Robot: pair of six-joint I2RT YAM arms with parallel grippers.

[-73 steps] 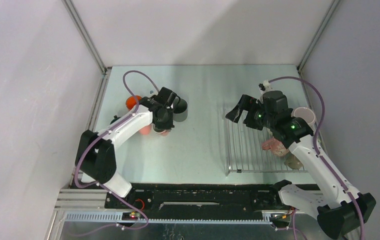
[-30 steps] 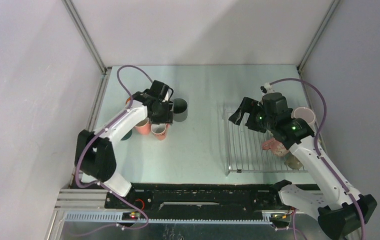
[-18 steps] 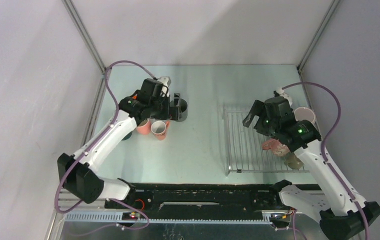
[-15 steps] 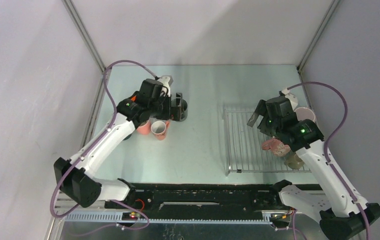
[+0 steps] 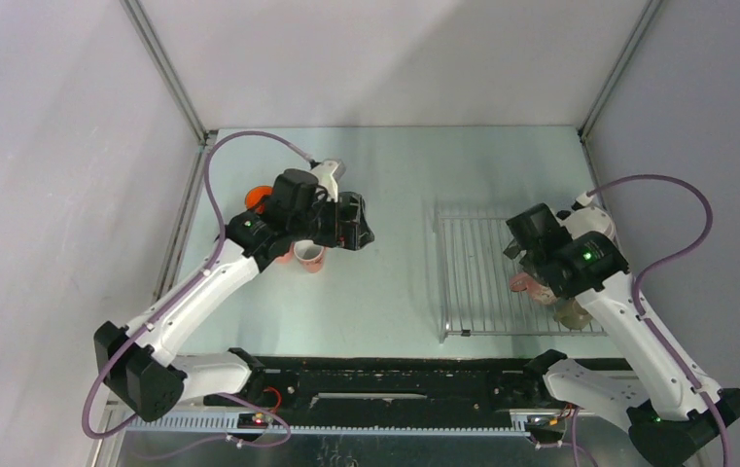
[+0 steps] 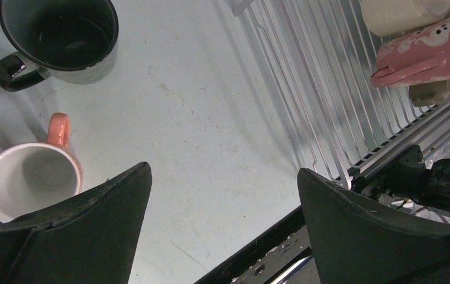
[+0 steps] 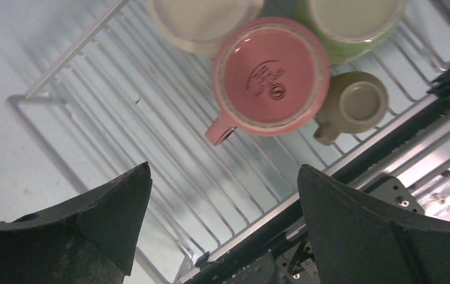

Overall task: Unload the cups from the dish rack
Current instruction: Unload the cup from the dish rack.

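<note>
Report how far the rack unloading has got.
Done: at least three mugs stand on the table at the left: a dark mug, a salmon mug and an orange mug. In hand: nothing; the left gripper and right gripper are open and empty, the right one above the dish rack. Left on the rack: four mugs, a base-up pink mug, a cream mug, a pale green mug and a small beige mug.

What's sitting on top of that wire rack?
Four mugs: a pink mug bottom-up, a cream mug, a pale green mug and a small beige mug. The dish rack shows bare bars elsewhere. From above, the right arm covers most of them.
</note>
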